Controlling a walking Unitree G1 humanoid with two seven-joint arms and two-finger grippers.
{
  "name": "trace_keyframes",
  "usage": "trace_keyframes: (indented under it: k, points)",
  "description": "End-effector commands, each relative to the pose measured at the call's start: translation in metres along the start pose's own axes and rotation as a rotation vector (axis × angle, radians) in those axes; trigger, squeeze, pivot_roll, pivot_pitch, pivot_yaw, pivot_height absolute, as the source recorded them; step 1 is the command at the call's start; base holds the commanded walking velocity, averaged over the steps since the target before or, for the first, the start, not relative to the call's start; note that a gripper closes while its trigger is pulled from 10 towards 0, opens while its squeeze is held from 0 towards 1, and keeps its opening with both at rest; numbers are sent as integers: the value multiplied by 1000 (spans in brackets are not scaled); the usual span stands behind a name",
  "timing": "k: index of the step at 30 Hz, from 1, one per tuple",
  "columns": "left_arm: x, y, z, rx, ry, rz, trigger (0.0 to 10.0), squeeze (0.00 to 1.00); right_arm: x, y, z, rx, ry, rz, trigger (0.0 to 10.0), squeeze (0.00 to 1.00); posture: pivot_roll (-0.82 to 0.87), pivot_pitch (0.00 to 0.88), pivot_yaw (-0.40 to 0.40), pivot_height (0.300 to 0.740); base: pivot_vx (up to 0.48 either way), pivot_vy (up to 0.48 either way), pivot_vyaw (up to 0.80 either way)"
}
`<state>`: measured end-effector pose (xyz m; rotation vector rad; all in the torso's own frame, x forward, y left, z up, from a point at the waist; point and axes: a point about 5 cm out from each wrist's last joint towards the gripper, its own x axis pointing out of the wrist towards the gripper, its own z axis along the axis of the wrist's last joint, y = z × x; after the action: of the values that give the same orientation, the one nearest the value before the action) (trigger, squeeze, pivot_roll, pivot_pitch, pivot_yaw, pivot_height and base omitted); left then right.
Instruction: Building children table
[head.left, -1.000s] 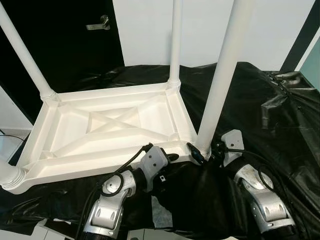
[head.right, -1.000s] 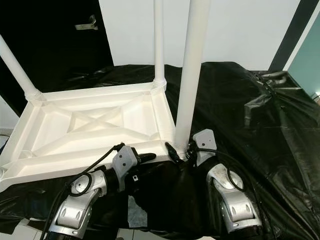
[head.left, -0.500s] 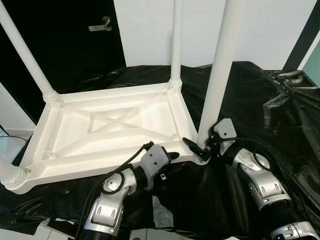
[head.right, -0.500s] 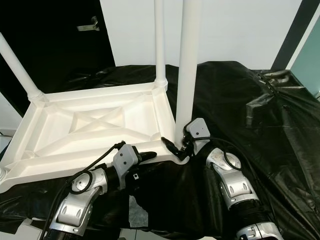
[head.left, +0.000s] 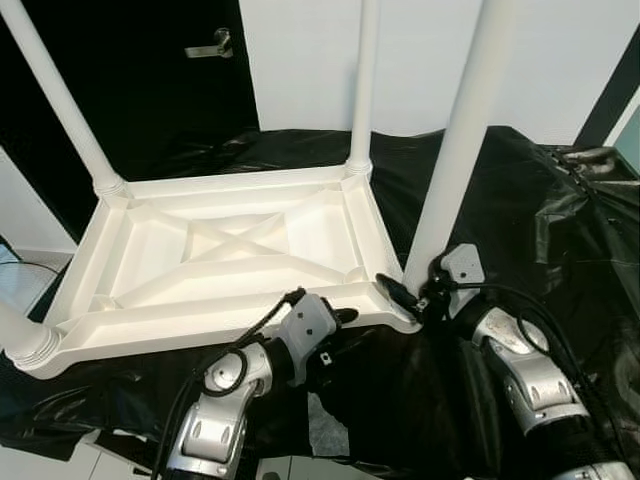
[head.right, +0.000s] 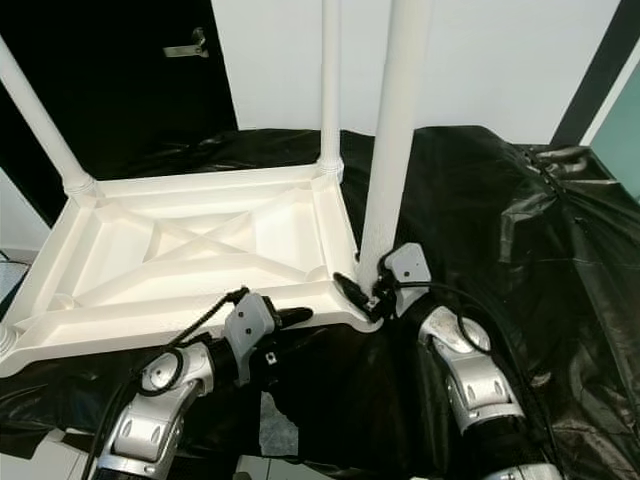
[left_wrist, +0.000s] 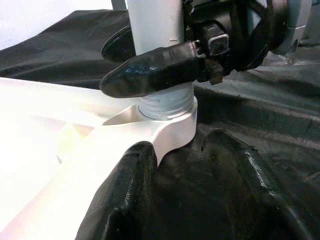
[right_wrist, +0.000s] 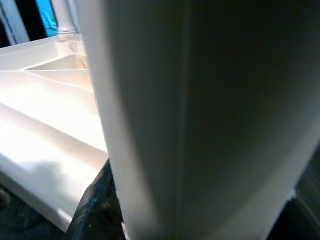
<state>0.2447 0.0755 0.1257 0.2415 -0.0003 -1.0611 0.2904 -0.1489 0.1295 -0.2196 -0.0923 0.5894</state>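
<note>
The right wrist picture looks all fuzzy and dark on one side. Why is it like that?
In the right wrist view the white table leg sits so close to the camera that it blurs, one side lit, the other in shadow. In the left wrist view the upturned tabletop glares nearly pure white. The left eye view is sharp, with the right gripper at that leg's base.
</note>
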Motion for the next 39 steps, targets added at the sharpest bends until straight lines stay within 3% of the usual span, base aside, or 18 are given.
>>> trace_keyframes:
  k: [1,3,5,16,25,26,30,36,38,39]
  points:
    - [-2,6,-2,-6,14,164,10000,0,-5,-1,-9,0,54,-54,10000,0,36,0,-9,740,0,0,0]
    - [-2,5,-3,-10,16,160,10000,0,-6,2,-10,-3,72,-134,10000,0,31,0,-5,740,0,0,0]
    - [-2,5,-3,-10,16,160,10000,0,-6,2,-10,-3,72,-134,10000,0,31,0,-5,740,0,0,0]
    - [-1,5,-1,-9,16,147,10000,0,-9,24,-9,152,81,-528,10000,0,30,0,2,740,0,0,0]
    - [-3,3,-2,-6,23,131,10000,0,-2,40,0,164,50,-498,10000,0,34,0,9,740,0,0,0]
    - [-4,3,-2,-5,25,131,10000,0,-3,39,2,172,40,-498,10000,1000,36,0,9,740,0,0,0]
    - [-4,4,-1,-1,26,131,10000,0,-4,36,7,184,7,-495,10000,1000,37,0,8,740,0,0,0]
    - [-4,4,-2,5,27,125,10000,0,-14,32,12,148,-28,-382,10000,1000,34,0,-4,740,0,0,0]
    - [-8,5,-4,8,39,124,10000,0,-23,27,8,120,-17,-268,10000,1000,34,0,-3,740,0,0,0]
    - [-8,5,-4,8,39,124,10000,0,-23,27,8,120,-17,-268,10000,1000,34,0,-3,740,0,0,0]
